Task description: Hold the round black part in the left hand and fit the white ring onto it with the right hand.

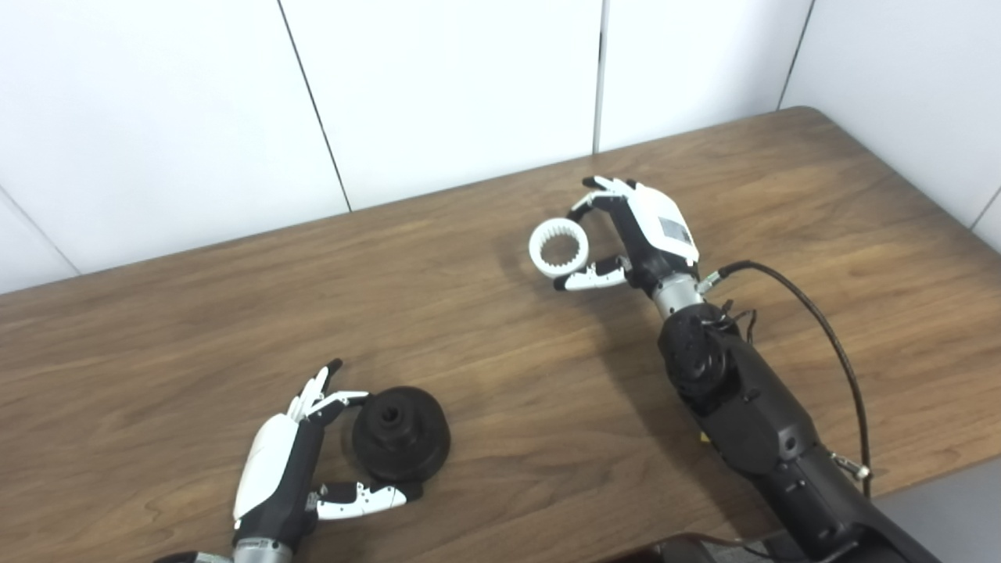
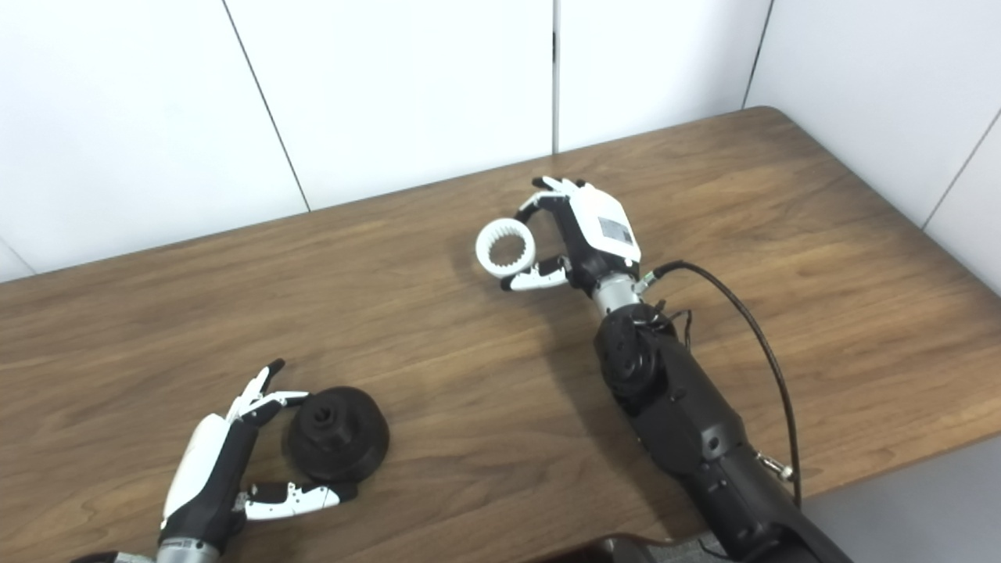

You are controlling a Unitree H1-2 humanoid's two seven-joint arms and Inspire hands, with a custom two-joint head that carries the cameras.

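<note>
Nearest, at the front left of the wooden counter point(image 1: 500, 375), the left hand point(image 1: 278, 469) lies palm-side turned toward the round black part point(image 1: 400, 434). Its fingers point(image 1: 317, 387) reach up past the part's far-left edge and its thumb point(image 1: 364, 498) stretches along the part's near edge, so the hand cups the part from two sides with fingers spread; whether any of them actually touches it cannot be told, and the part rests flat on the counter with its hub hole facing up.

Farther back and to the right, the right arm point(image 1: 743, 414) rises from the bottom right corner, a black cable point(image 1: 829, 336) looping beside it. The right hand point(image 1: 641, 234) is bent at the wrist toward the left and is closed on the white ring point(image 1: 558, 249), the fingers curling onto its upper right rim and the thumb pressing its lower right rim. The ring has a toothed inner edge.

A grey label point(image 1: 674, 229) sits on the back of the right hand; its writing is too small to read.
</note>
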